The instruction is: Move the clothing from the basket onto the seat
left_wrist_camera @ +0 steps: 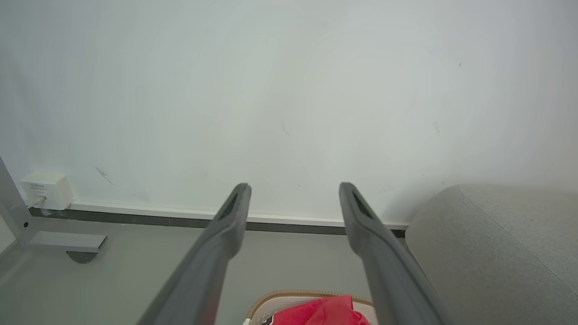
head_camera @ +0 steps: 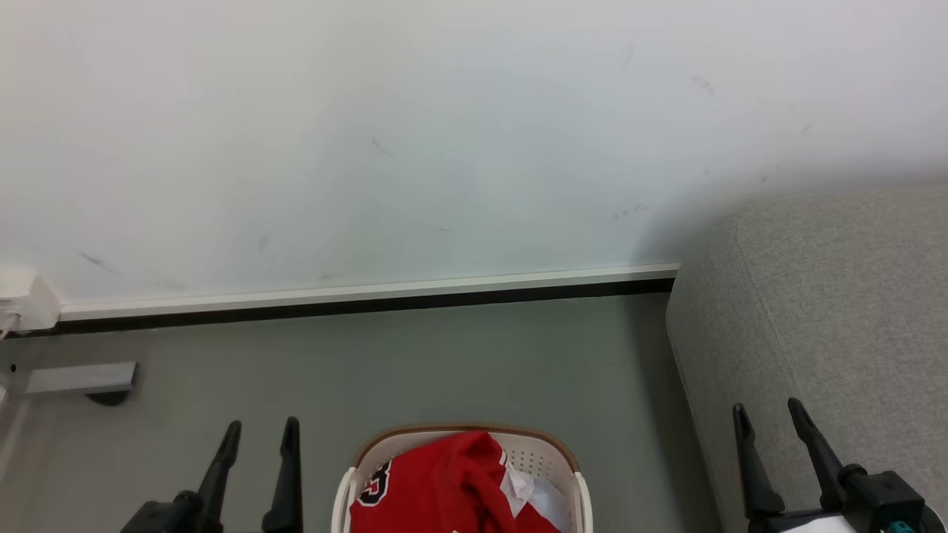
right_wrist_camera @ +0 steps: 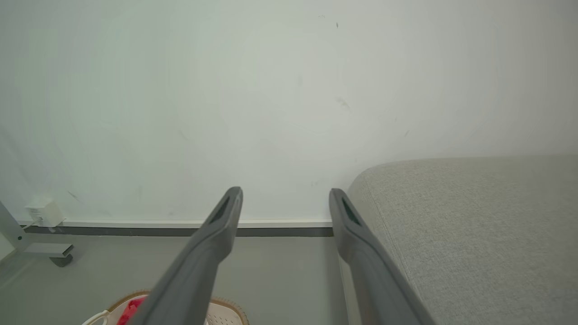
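1. Head view: the left pincer [head_camera: 263,424] and the right pincer [head_camera: 766,406] both stand wide and empty. The red clothing [head_camera: 444,481] lies heaped in the basket [head_camera: 549,442], just right of the left pincer and well left of the right one, which hangs over the seat [head_camera: 815,296].
2. Left wrist view: the clothing sits low between the spread fingers, so the left arm looks nearer.
3. Right wrist view: the basket lies low and left of that pincer, with the seat close on its right.

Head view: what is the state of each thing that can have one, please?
Oval cream-white plastic basket with brown rim: upright on the floor, loaded.
Bright red sports clothing with white panels: heaped in the basket, not held.
Large grey woven-fabric sofa: no clothing on its visible part.
Left tool: open, holding nothing.
Right tool: open, holding nothing.
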`<state>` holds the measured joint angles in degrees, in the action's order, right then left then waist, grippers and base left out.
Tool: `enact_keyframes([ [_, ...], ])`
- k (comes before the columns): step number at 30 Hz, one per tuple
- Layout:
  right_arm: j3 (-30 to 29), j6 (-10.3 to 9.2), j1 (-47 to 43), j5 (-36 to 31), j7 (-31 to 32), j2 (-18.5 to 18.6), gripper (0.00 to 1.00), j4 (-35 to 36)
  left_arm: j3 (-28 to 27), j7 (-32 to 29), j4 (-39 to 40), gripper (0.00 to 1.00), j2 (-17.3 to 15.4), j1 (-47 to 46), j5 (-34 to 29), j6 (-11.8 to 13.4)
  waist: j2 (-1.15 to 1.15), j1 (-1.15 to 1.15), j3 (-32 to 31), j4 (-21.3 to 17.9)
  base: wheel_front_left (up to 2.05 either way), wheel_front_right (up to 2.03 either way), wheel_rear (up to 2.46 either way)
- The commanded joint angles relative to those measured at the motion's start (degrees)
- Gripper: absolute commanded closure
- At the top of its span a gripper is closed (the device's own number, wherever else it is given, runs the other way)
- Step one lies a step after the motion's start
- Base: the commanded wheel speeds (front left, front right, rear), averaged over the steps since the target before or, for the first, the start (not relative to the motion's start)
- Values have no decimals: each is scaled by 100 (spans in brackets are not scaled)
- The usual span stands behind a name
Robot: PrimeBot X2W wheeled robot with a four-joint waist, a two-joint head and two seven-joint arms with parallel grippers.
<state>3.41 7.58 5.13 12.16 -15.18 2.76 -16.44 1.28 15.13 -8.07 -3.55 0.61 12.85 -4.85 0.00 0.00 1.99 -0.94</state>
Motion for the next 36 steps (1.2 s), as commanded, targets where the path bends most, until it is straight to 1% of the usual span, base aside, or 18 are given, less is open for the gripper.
enact_keyframes([
  [1, -17, -16, -138, -36, 5, 24, 0, -75, -112, 2, 107, 0, 20, 164, -99, -25, 0, 0, -70, -28, 0, 0, 0],
  [8, -70, -17, -285, -30, 4, 24, 0, -182, -385, 2, 118, 0, 50, 494, -184, -57, 0, 0, -220, -92, 0, 0, 0],
  [21, -32, -17, -202, -16, 5, 24, 0, -128, -275, 3, -51, 0, 56, 535, -51, -31, 0, 0, -210, -192, 0, 0, 0],
  [24, -19, -17, -154, -20, 5, 24, 0, -96, -131, 3, -183, 0, 59, 411, -82, -55, 0, 0, -140, -247, 0, 0, 0],
  [29, 44, -17, -33, -46, 4, 24, 0, -28, 391, 3, -665, 0, 56, 81, -84, -100, 0, 0, 35, -407, 0, 0, 0],
  [30, 44, -17, -33, -46, 4, 24, 0, -28, 391, 3, -665, 0, 56, 81, -84, -100, 0, 0, 35, -407, 0, 0, 0],
  [33, 72, -17, 56, -27, 4, 24, 0, 38, 722, -2, -1154, 0, 55, -238, -115, -102, 0, 0, 218, -526, 0, 0, 0],
  [36, 98, -17, 178, 15, 5, 24, 0, 92, 979, -69, -1658, 0, 54, -691, -187, -26, 0, 0, 432, -672, 0, 0, 0],
])
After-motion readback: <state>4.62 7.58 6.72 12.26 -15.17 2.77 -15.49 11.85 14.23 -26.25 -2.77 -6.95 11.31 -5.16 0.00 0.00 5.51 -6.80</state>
